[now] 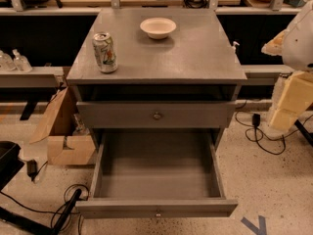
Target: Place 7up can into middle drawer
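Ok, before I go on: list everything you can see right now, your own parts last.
7up can: one, pale green-white with a silver top, upright on the cabinet top, front left.
bowl: one, white, on the cabinet top, back centre.
cabinet top: one, grey.
top drawer: one, grey with a round knob, pulled partly open.
middle drawer: one, grey, pulled open, nothing in its tray.
cardboard box: one, brown, on the floor left of the cabinet.
bottles: two, clear, on a ledge at the far left.
cables: several, black, on the floor on both sides.
hand: one, cream, at the right edge beside the cabinet, well apart from the can.
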